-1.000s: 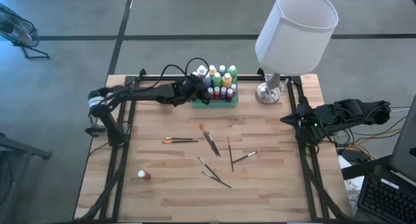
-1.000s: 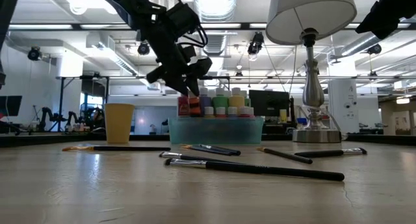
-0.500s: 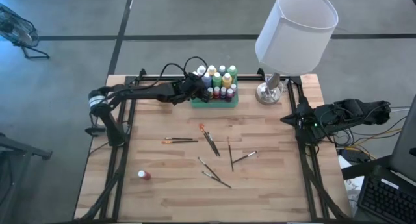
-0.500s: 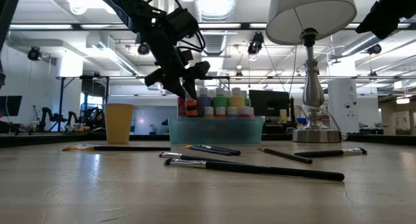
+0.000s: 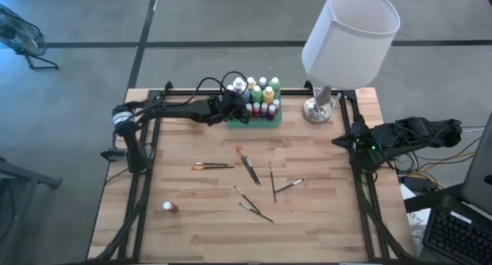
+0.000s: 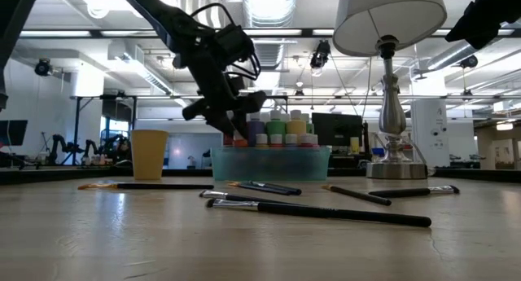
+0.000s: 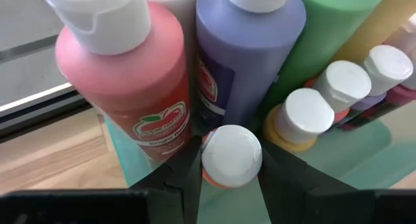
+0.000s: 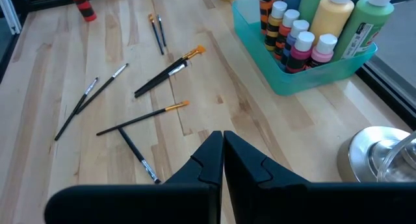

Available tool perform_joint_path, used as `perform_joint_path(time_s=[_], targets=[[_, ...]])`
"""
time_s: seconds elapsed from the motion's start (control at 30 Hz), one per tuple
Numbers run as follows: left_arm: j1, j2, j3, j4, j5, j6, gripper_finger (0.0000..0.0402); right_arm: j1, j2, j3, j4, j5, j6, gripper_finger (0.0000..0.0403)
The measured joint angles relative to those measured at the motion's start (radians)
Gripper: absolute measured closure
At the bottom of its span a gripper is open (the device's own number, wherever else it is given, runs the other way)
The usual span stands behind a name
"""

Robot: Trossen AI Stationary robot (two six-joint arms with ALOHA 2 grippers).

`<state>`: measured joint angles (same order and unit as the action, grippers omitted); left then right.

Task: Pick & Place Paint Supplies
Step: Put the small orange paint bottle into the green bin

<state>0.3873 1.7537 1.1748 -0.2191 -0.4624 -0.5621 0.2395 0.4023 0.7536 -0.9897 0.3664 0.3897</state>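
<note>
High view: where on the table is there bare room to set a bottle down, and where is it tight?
Free: the table's front-right corner past the paintbrushes, and the front strip beside the lone red bottle. Crowded: the brush scatter mid-table, and the tray, where the left gripper is lowering onto a small orange bottle.

Bench [image 5: 192,234]: brushes [image 5: 250,170] lying scattered mid-surface; bottles [image 5: 259,96] standing in green tray [image 5: 254,120] (far edge); left gripper [image 5: 240,107] reaching in.

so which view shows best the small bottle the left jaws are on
The left wrist view: the small orange bottle sits white-capped between the left gripper jaws, in the green tray. The low view shows only a sliver under the arm. The high and right wrist views hide it behind the arm.
</note>
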Motion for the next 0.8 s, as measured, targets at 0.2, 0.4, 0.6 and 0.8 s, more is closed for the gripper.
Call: perform_joint_path(time_s=[0.2,0.4,0.6,0.8], targets=[[0.002,0.022,0.0,0.02,0.002,0.0,0.0273,0.0,0.0,0.0,0.0,0.0,0.0,0.0394],[0.004,0.049,0.024,0.023,-0.001,0.004,0.0273,0.0,0.0,0.0,0.0,0.0,0.0,0.0394],[0.004,0.085,0.085,-0.018,0.004,0.02,0.0273,0.0,0.0,0.0,0.0,0.0,0.0,0.0394],[0.004,0.101,0.108,-0.045,0.006,0.019,0.0273,0.0,0.0,0.0,0.0,0.0,0.0,0.0394]])
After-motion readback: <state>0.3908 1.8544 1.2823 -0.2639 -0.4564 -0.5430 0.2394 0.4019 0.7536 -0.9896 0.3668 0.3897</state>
